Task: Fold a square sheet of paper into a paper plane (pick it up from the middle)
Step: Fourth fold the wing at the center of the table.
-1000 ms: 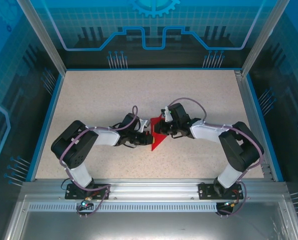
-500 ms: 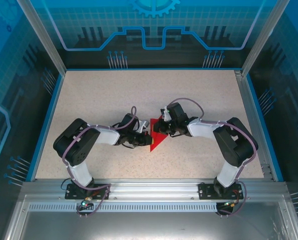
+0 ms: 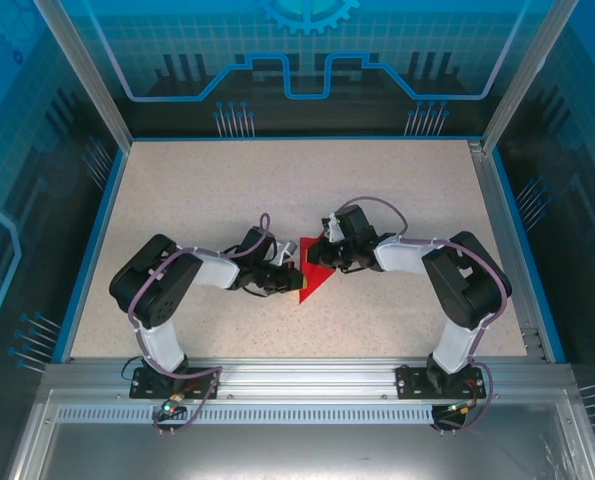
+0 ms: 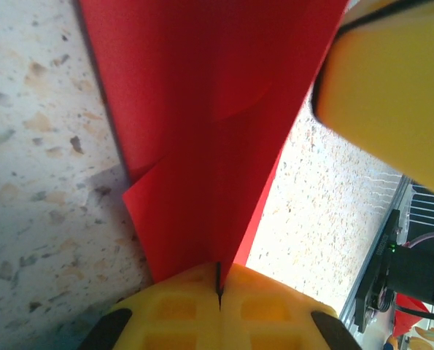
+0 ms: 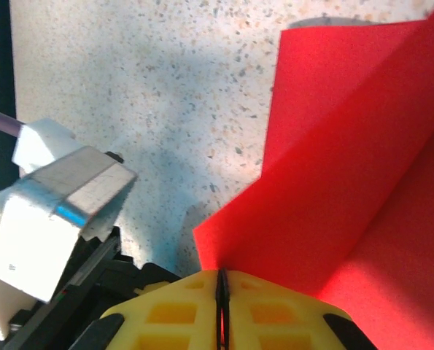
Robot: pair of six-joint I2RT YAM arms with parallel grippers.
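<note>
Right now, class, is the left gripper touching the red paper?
Touching. In the left wrist view the red paper narrows into the seam of the left gripper, pinched between its closed yellow fingers.

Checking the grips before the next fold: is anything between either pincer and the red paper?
Nothing visible is. The left pincer is shut directly on the red paper, and the right pincer is slightly open right at it, with only speckled table beneath.
</note>
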